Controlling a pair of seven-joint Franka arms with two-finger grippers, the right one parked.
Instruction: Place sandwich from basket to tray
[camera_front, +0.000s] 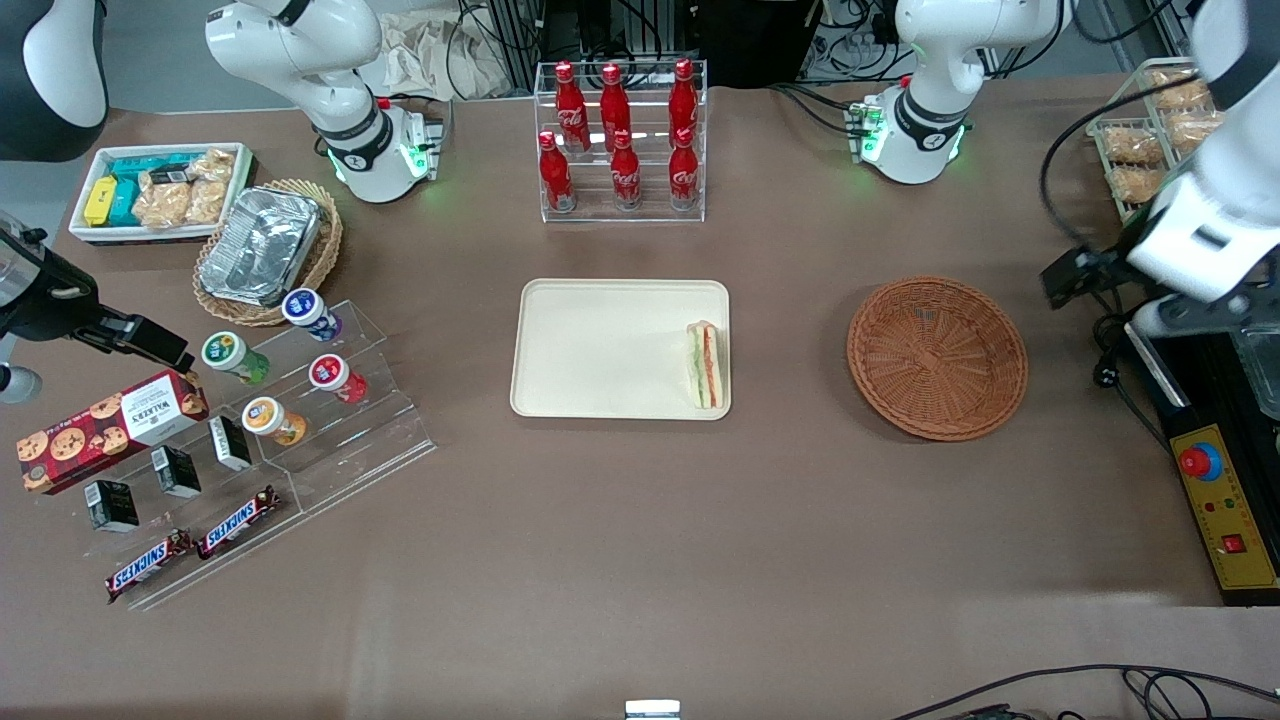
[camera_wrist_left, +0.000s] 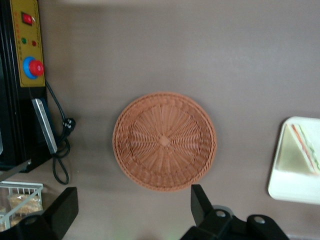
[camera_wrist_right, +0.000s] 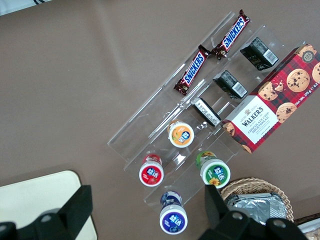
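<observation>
Cream plastic rectangular tray (camera_front: 600, 345) with rounded corners and a low rim lies flat mid-table. The small triangular white-bread sandwich (camera_front: 705, 365), with orange-red and green filling layers, lies inside the tray at about 3 o'clock, touching the rim on the side toward the working arm's end. The round, shallow reddish-brown woven wicker basket (camera_front: 937, 357) sits near the tray, at its 3 o'clock in the front view, apart from it; nothing lies in it. The left arm's two-finger gripper (camera_wrist_left: 134, 212) hangs high above the table over the basket's rim, holding nothing; jaws spread wide, black fingers (camera_wrist_left: 201, 201) well apart. A black-and-yellow control box (camera_front: 1225, 505) with a red button stands at the working arm's end.
</observation>
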